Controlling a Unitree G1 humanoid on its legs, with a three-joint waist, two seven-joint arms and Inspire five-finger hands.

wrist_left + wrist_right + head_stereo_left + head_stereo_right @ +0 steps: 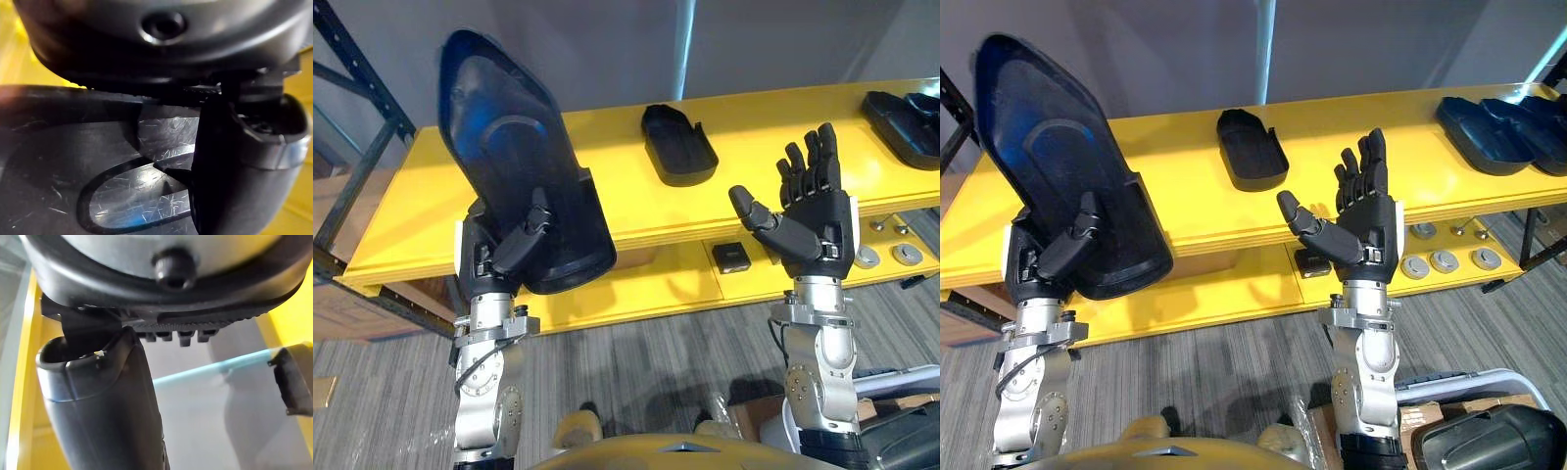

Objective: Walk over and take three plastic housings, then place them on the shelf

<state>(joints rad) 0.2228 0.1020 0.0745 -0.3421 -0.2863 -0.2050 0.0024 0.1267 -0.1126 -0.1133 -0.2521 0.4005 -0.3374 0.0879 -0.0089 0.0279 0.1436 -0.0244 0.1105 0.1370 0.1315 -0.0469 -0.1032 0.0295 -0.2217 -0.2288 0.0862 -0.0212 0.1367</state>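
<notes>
Held: large black housing, upright before the yellow shelf, the left hand curled round its lower end. Empty: right hand, fingers spread, raised before the shelf. On the shelf: small housing mid-span, further housings at its right end. Judged status: held piece not yet placed.

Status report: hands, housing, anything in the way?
Left hand shut on large housing, upright before yellow shelf. Right hand open, empty. Small housing on shelf ahead, no obstruction seen.
</notes>
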